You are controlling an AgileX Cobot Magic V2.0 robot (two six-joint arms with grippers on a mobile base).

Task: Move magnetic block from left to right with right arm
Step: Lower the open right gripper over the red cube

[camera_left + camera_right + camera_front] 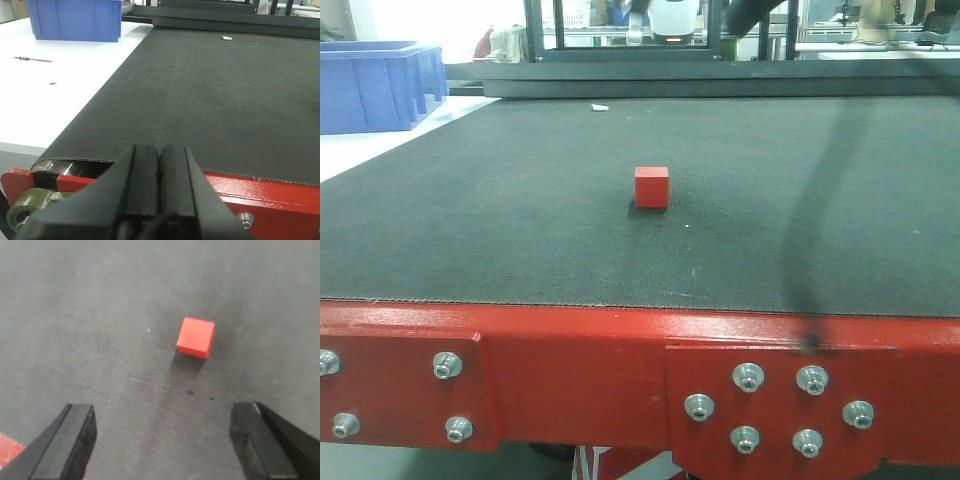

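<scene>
The magnetic block (652,187) sat alone on the dark woven mat of the tabletop (500,230), roughly midway across it and a little back from the front edge. It rested flat, one face toward the front camera, its visible faces plain matte red. Nothing touched it.

In the right wrist view, the right tool (162,416) hung above the mat with its two black fingers (75,435) spread wide apart and nothing between them. The block lay beyond the fingertips and slightly toward the right-hand finger, apart from both.

The left tool (159,151) was near the front left corner of the tabletop, its two fingers pressed together with only a thin seam between them and nothing gripped.

Along the front edge ran a red frame (570,360) fastened with silver bolts (748,377). A blue bin (375,85) stood at the far left on a white surface (55,105) beside the mat, where a thin dark rod (32,59) also lay. A small white scrap (600,107) lay near the far edge of the mat; any marking on it was too small to read. A blurred dark band (812,230) crossed the right side of the front view.
</scene>
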